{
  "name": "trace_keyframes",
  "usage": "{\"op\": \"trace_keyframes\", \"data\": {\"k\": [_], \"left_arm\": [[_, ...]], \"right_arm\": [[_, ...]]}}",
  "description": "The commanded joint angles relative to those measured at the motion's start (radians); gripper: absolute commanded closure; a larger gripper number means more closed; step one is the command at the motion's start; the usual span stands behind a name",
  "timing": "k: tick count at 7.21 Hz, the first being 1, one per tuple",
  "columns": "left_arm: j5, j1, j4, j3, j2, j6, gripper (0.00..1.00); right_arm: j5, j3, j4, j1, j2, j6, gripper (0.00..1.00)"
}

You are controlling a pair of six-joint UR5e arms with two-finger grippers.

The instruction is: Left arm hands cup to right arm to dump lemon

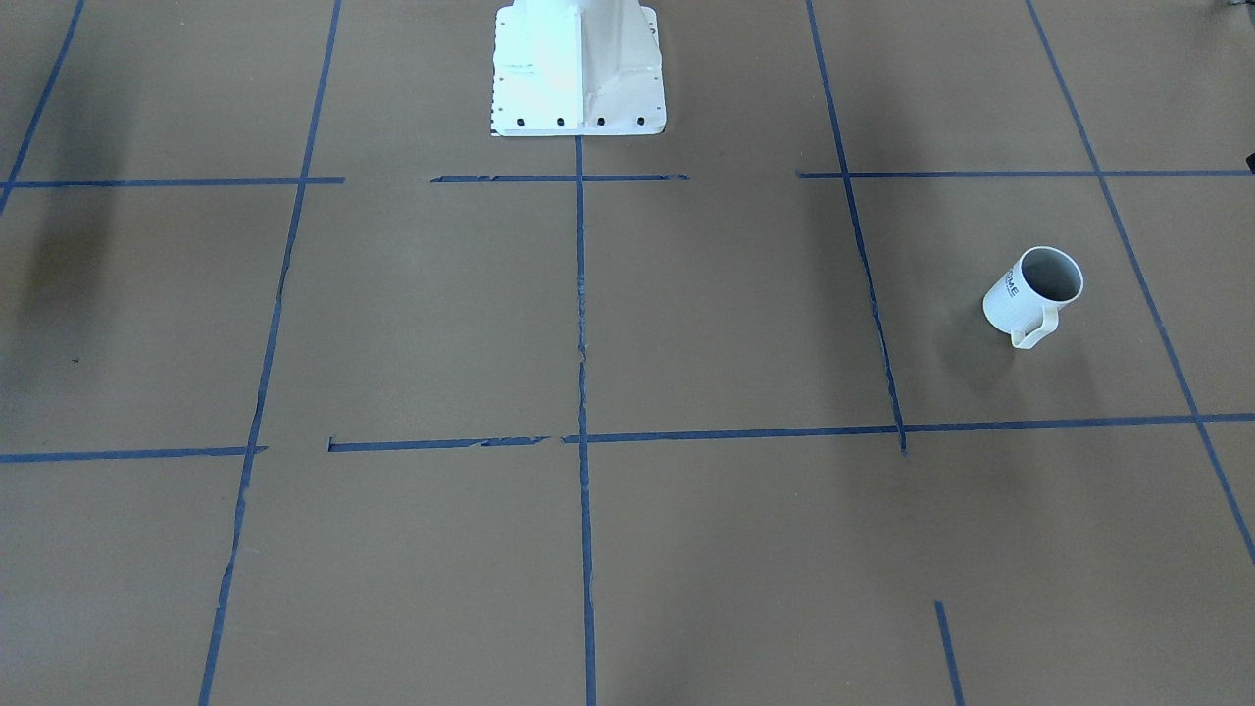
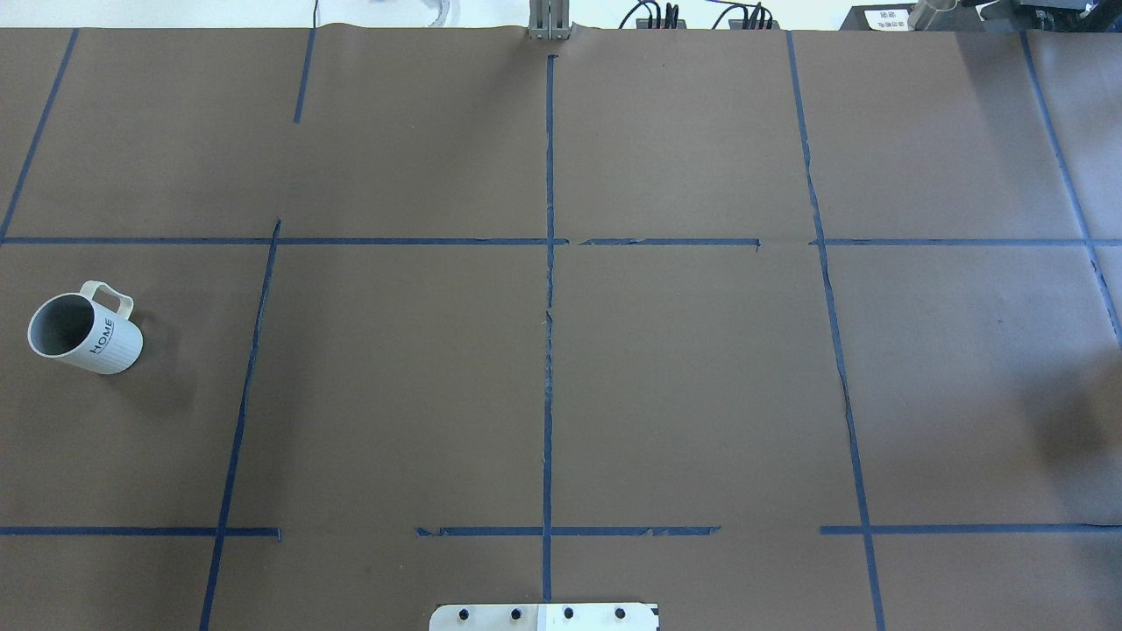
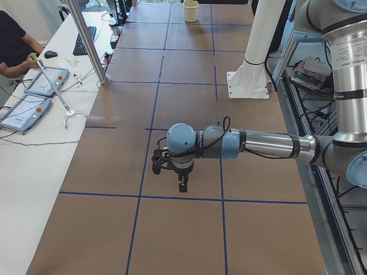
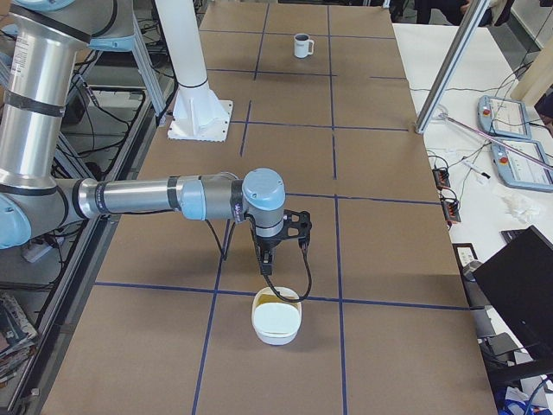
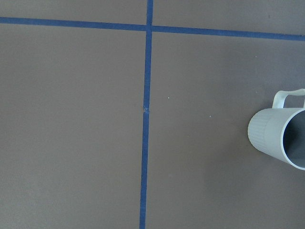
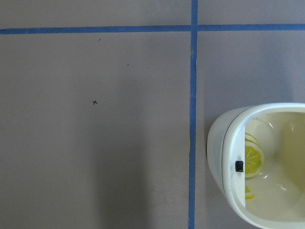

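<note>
The cup [image 2: 83, 333] is a white mug with a grey inside and a loop handle, standing on the brown table at the far left of the overhead view. It also shows in the front-facing view [image 1: 1034, 294], the left wrist view [image 5: 281, 138] and, small and far, the exterior right view [image 4: 301, 45]. Lemon slices show in the right wrist view. My left gripper [image 3: 182, 183] hangs above the table, and I cannot tell whether it is open or shut. My right gripper [image 4: 265, 264] hangs just above a white bowl [image 4: 276, 318], and I cannot tell its state either.
The white bowl [image 6: 257, 164] has yellow slice-shaped marks inside. The robot's white base [image 1: 578, 69] stands at the table's edge. Blue tape lines [image 2: 549, 307] cross the table. An operator [image 3: 14, 46] sits at a side desk with tablets. A metal post [image 3: 86, 40] stands by that desk.
</note>
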Motion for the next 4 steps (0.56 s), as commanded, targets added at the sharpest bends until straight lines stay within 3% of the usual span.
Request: {"op": "trace_keyframes", "data": {"k": [1, 4], "left_arm": [[-0.001, -0.002, 0.009, -0.043, 0.008, -0.001, 0.0], [0.008, -0.004, 0.009, -0.053, 0.012, -0.001, 0.0]], "right_arm": [[0.003, -0.001, 0.0, 0.0, -0.001, 0.0, 0.0], [0.006, -0.009, 0.0, 0.0, -0.001, 0.001, 0.0]]}}
